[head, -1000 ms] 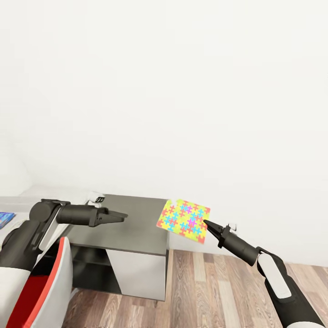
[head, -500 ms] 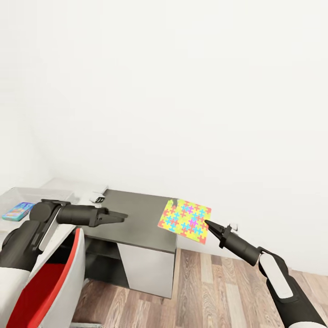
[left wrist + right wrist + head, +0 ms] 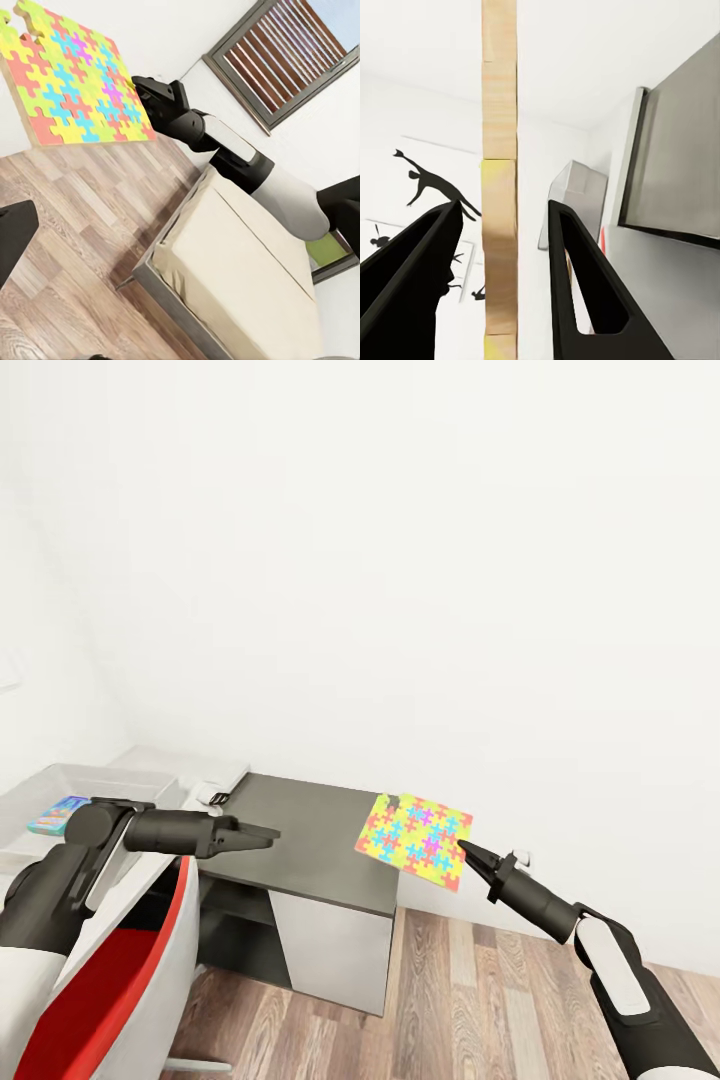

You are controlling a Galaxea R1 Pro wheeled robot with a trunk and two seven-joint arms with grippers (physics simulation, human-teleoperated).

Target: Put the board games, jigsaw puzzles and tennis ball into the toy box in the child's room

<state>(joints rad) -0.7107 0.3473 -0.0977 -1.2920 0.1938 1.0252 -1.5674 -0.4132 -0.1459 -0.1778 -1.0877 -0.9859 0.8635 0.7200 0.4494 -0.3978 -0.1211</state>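
Note:
My right gripper (image 3: 465, 849) is shut on the edge of a multicolour jigsaw puzzle (image 3: 418, 837), held in the air beyond the desk's right end. The right wrist view shows that puzzle (image 3: 499, 187) edge-on between the fingers (image 3: 585, 285). In the left wrist view the puzzle (image 3: 75, 75) faces the camera, with the right gripper (image 3: 144, 84) at its edge. At far left the translucent toy box (image 3: 120, 785) sits on the pale table (image 3: 185, 763), with a blue board game (image 3: 60, 813) in it. My left gripper (image 3: 268, 835) hovers open and holds nothing.
A dark grey cabinet top (image 3: 310, 840) adjoins the table. A red and white chair (image 3: 110, 980) stands close under my left arm. The beige bed (image 3: 240, 292) shows in the left wrist view. Wood-plank floor (image 3: 480, 1000) lies to the right.
The whole view has swung, so the toy box and blue board game show more at the left. Both arms keep their pose and the puzzle stays gripped.

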